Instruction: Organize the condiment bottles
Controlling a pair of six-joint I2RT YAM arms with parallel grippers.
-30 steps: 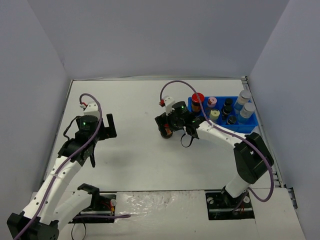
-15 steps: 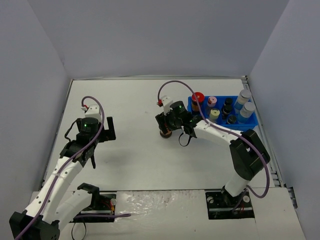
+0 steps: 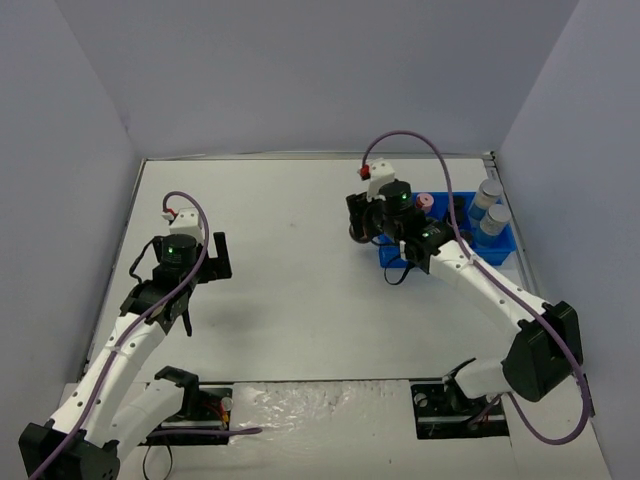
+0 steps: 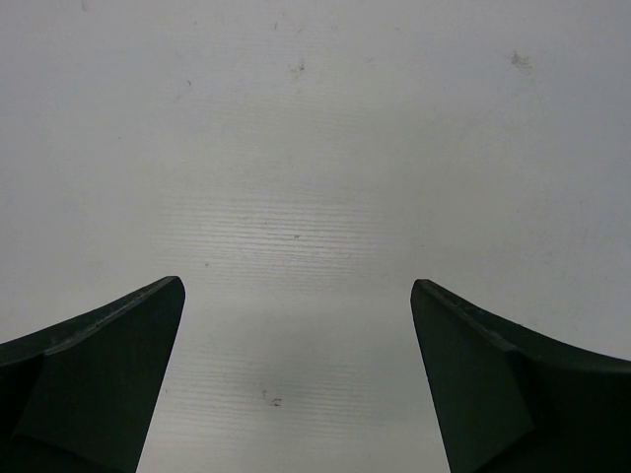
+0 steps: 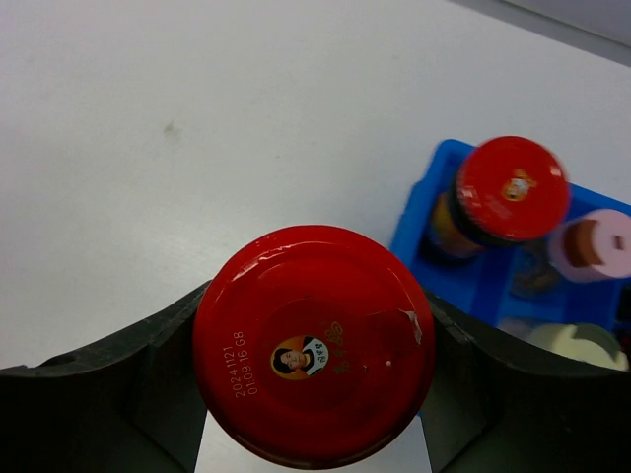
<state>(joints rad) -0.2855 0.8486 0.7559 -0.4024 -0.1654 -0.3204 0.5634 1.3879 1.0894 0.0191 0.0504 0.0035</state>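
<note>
The right gripper [image 5: 314, 376] is closed on a red-lidded jar [image 5: 314, 320], with its dark fingers [image 5: 138, 389] pressed to either side just under the lid. In the top view this gripper sits at the left end of the blue tray [image 3: 497, 255], far right on the table [image 3: 290, 280]. The wrist view shows the held jar over bare table just left of the tray's corner. Its base is lifted well clear of the surface.

A second red-lidded jar [image 5: 511, 189] stands inside the tray's left end compartment, near the held one but apart from it. A pink-capped jar [image 5: 594, 244] is just beside it to the right, and a cream jar [image 5: 564, 345] shows partly behind the gripper finger. Two silver-lidded jars [image 3: 494, 218] stand at the tray's right end, one farther back than the other.

The left gripper [image 4: 296, 379] is well to the left, wide open and holding nothing — only white table shows between its fingers.
</note>
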